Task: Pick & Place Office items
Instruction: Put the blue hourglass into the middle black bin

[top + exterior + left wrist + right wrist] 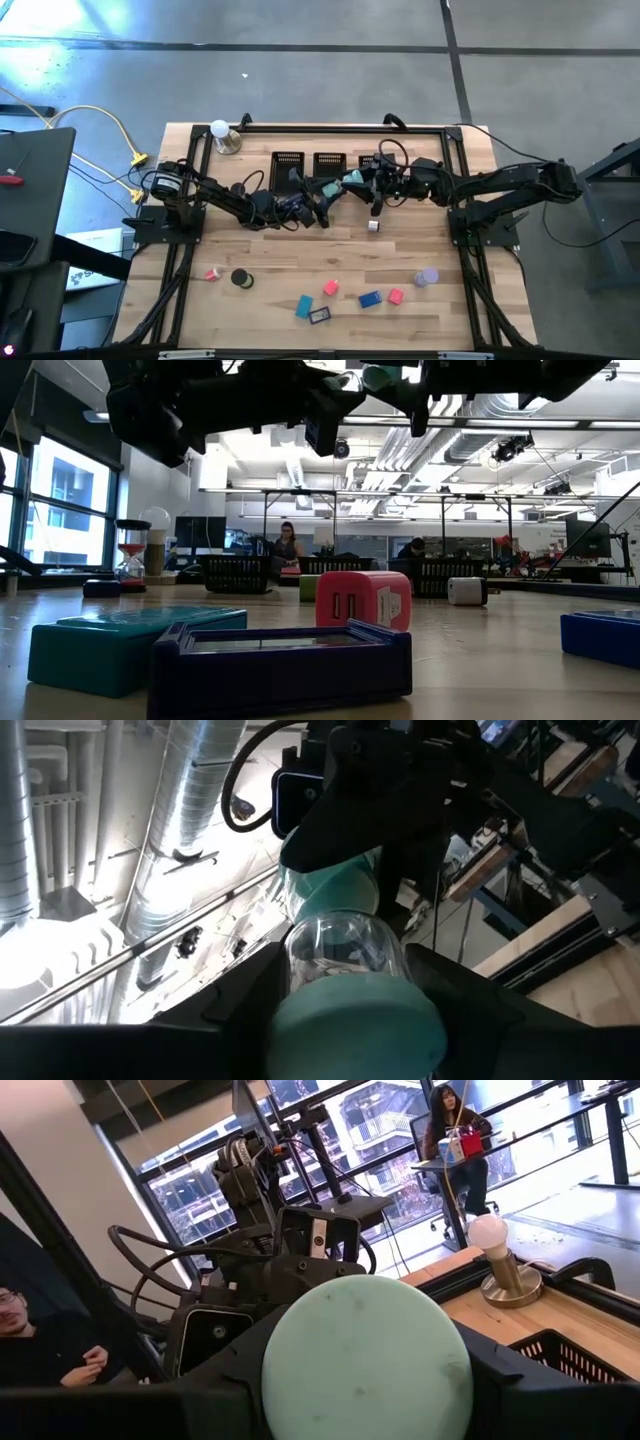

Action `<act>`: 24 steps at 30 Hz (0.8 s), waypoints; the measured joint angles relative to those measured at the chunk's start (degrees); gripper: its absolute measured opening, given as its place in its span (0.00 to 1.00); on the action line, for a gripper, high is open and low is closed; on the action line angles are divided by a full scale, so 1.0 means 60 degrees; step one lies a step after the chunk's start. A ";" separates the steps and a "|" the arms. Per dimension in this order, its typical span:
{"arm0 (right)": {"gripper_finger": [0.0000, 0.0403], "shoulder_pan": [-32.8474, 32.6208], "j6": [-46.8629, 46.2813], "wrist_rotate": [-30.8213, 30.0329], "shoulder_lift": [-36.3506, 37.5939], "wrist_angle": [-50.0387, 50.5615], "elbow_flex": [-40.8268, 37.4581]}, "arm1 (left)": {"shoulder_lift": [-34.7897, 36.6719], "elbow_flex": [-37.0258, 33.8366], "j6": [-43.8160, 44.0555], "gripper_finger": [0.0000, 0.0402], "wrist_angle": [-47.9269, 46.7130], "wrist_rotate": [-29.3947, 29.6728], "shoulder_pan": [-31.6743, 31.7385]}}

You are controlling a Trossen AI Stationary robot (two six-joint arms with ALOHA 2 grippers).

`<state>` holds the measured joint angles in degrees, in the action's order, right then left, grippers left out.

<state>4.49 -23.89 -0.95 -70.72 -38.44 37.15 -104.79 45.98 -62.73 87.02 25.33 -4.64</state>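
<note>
Daylight pours through the tall windows on one side, and long ceiling strip lights add an even glow over the pale wooden table; from table height the dark arms overhead are mere silhouettes, and the nearest dark blue tray is soft; glare whitens the silver ceiling ducts in the left wrist view; a bluish flare washes the grey floor's corner.

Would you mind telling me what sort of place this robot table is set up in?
Probably an open-plan office or lab: exposed ceiling ducts, rows of desks with monitors, a person seated at one desk, and big windows.
</note>
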 joint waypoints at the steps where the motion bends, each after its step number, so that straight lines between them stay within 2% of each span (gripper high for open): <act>1: 0.44 0.0000 0.0003 0.0000 -0.0004 0.0000 0.0000 | 0.0000 0.0000 -0.0031 0.47 -0.0001 0.0059 0.0000; 11: 0.44 0.0000 -0.0020 0.0161 -0.0011 0.0056 0.0000 | 0.0000 0.0000 0.0036 0.46 -0.0033 0.0528 -0.0179; 16: 0.51 -0.0002 0.0027 0.0073 -0.0007 0.0069 -0.0004 | 0.0004 0.0000 0.0103 0.46 0.0036 0.0857 -0.0392; 24: 0.58 0.0004 0.0880 -0.0487 -0.0004 0.0376 -0.0004 | 0.0004 0.0000 0.0844 0.46 0.0002 0.2368 -0.0686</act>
<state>4.51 -18.61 -3.87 -70.74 -36.18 37.12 -104.77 45.98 -57.67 87.04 39.54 -8.76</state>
